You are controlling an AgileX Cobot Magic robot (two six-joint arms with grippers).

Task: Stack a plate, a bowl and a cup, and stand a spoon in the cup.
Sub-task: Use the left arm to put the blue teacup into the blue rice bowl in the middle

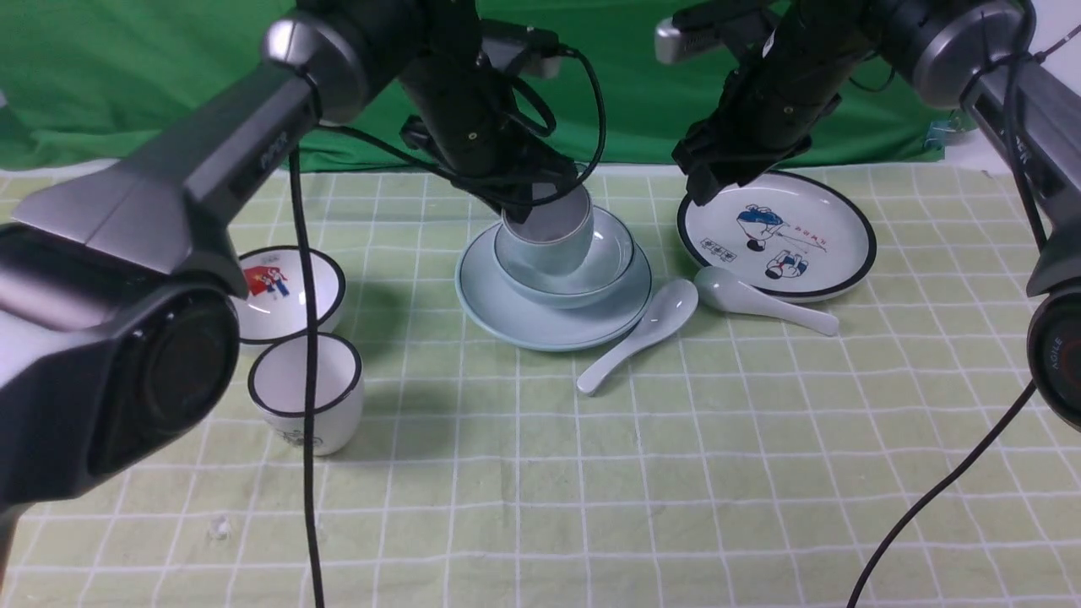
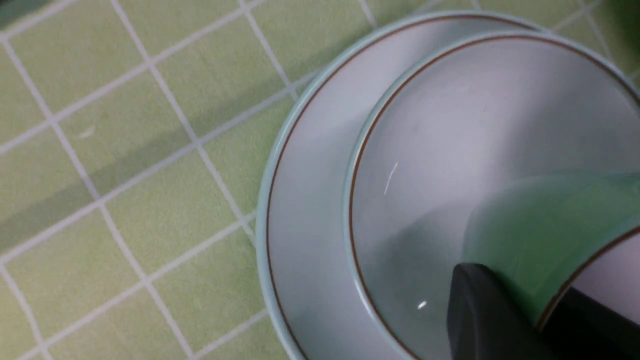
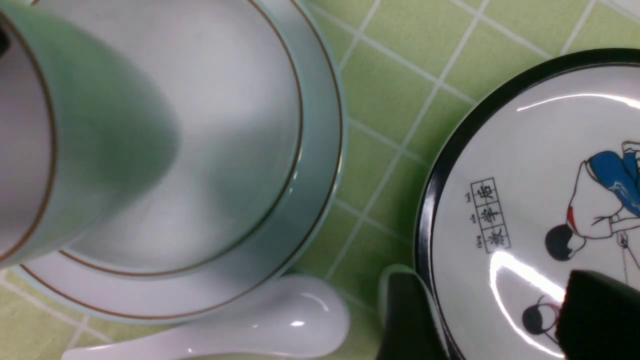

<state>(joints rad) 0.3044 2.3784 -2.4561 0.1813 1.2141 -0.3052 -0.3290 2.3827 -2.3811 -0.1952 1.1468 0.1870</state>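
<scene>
The pale blue-green plate (image 1: pixel 507 317) lies mid-table with the bowl (image 1: pixel 610 257) standing on it. My left gripper (image 1: pixel 528 203) is shut on the rim of the cup (image 1: pixel 549 241), one finger inside and one outside (image 2: pixel 480 310). It holds the cup tilted inside the bowl (image 2: pixel 450 125); whether the cup touches is unclear. The tinted spoon (image 1: pixel 764 300) lies beside the cartoon plate. My right gripper (image 1: pixel 709 181) is open and empty above that plate's edge (image 3: pixel 500 320). Its fingers (image 3: pixel 405 310) are clear of the spoon's bowl (image 3: pixel 387 280).
A white spoon (image 1: pixel 642 333) lies against the pale plate's near right rim. The black-rimmed cartoon plate (image 1: pixel 794 228) is at the back right. A white bowl with a red picture (image 1: pixel 287 291) and a white black-rimmed cup (image 1: pixel 308 397) stand at the left.
</scene>
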